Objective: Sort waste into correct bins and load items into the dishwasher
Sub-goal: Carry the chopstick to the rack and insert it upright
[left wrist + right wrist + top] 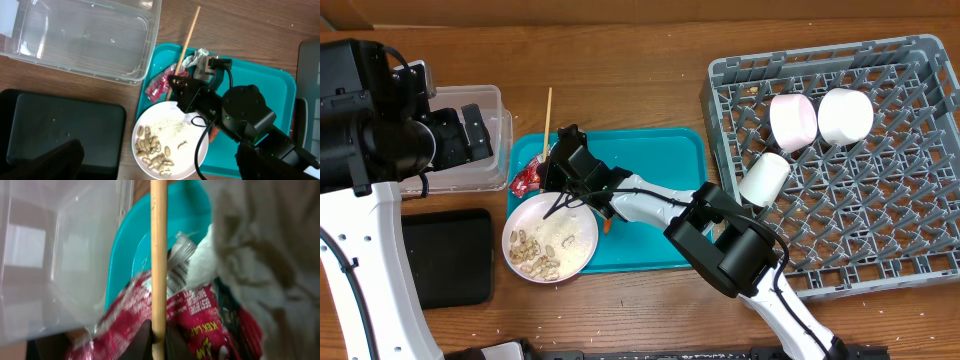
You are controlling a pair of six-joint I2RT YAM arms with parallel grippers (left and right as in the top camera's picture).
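- The right gripper (159,341) reaches over the far-left part of the teal tray (660,150); its 2 dark fingertips sit tight against either side of 1 wooden chopstick (159,255), clenched on it; whether they also pinch the foil beneath cannot be told.
- The red snack wrapper (200,315) lies crumpled right under those fingertips, at the tray's left edge; the chopstick crosses over it and pokes out beyond the tray's far rim onto the wooden table (620,60).
- The white tissue (192,60) is bunched just beside the wrapper, touching it, on the tray.
- The round plate (582,215) overlaps the tray's near-left corner; beige peanut shells (532,255) are heaped on its near-left part; pale rice crumbs (565,235) are scattered across the middle.
- A small orange carrot (607,225) shows just beside the plate's right rim, partly hidden by the right arm.
- The left gripper (462,135) hangs over the clear tub (80,40) with its fingers spread apart and nothing between them.
- The clear tub stands left of the teal tray, no waste visible inside; the black tray (445,255) lies just in front of it, near the plate, with only a few pale specks on it.
- The grey dish rack (910,200) stands at the right, well apart from the bins; a pale-pink bowl (793,120) and a white bowl (845,115) lie on their sides, side by side, in its far part; the cup (763,178) leans tilted among the pegs nearer the left wall.
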